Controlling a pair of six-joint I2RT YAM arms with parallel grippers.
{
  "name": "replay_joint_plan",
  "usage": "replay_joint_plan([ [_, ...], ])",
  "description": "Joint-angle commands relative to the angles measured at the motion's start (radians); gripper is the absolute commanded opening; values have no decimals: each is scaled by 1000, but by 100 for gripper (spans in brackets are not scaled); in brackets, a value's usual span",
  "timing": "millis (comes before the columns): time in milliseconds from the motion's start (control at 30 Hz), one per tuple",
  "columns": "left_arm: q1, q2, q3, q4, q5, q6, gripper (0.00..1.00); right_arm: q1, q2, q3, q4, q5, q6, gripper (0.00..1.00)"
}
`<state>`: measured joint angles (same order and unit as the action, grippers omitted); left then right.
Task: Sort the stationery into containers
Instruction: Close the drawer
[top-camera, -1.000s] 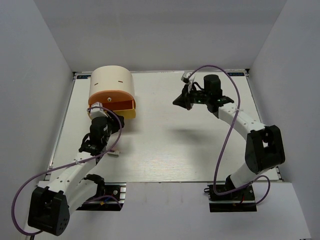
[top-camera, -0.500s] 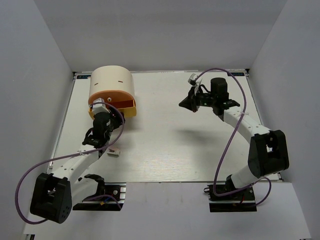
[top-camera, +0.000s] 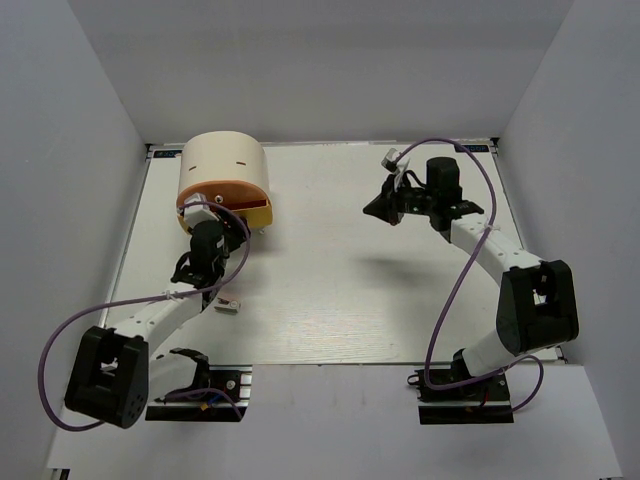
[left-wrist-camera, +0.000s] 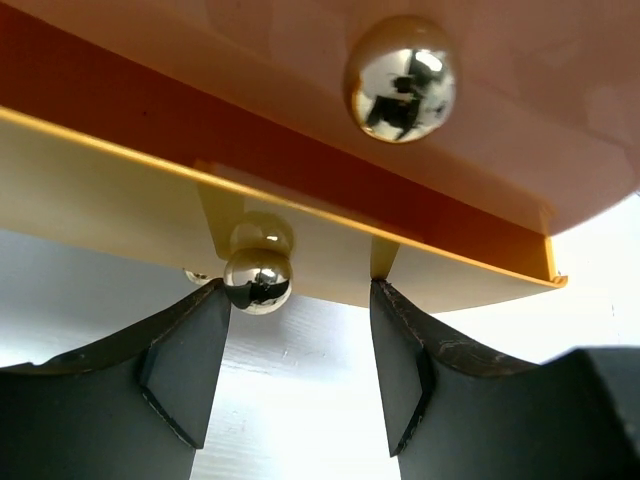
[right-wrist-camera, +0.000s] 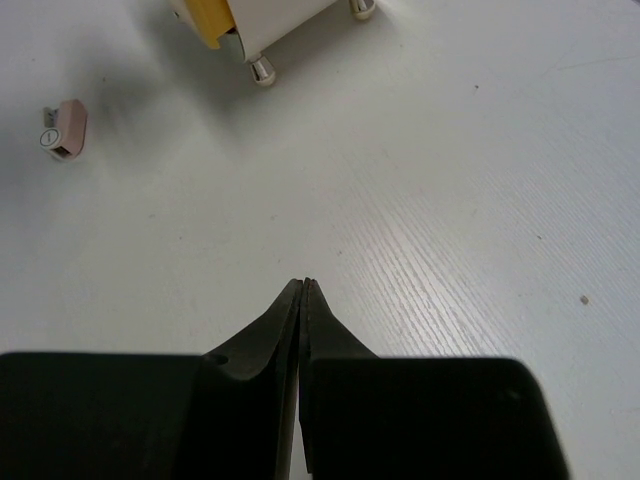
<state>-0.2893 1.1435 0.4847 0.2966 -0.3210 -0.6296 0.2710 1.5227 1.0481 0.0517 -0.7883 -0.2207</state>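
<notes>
At the far left of the table (top-camera: 340, 300) a cream half-cylinder box (top-camera: 224, 165) is stood, with an orange drawer (top-camera: 215, 192) stacked over a yellow drawer (top-camera: 258, 212) at its front. The yellow drawer is seen projecting a little beyond the orange one. The left gripper (left-wrist-camera: 298, 292) is held right up against this drawer front with its jaws parted. In the left wrist view the drawer's shiny round knob (left-wrist-camera: 258, 281) is seen between the black fingers (left-wrist-camera: 185, 370), close against one of them and apart from the other, so nothing is clamped. A second shiny knob (left-wrist-camera: 401, 78) is seen on the orange front above. Just beside the left arm, a small grey-and-pink sharpener-like piece (top-camera: 230, 305) is laid on the table, apart from the box. Well to the right, the right gripper (top-camera: 385, 208) is held above the far part of the table. Its jaws are pressed together with nothing between them, and bare tabletop is seen beneath its tip.
</notes>
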Motion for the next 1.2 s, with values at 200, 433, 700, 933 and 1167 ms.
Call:
replay_joint_plan([
  [200, 6, 51, 37, 95, -69, -42, 68, -21, -41, -17, 13, -23, -17, 4],
  [433, 6, 85, 46, 119, -78, -64, 68, -30, -42, -20, 2, -25, -28, 4],
  [700, 6, 107, 46, 150, -87, -84, 68, -38, -39, -23, -6, -26, -40, 4],
  [933, 6, 137, 55, 159, -96, -84, 68, -41, -44, -26, -18, -23, -49, 5],
  [1167, 6, 102, 42, 150, -69, -84, 71, -39, -47, -28, -38, -28, -72, 12],
])
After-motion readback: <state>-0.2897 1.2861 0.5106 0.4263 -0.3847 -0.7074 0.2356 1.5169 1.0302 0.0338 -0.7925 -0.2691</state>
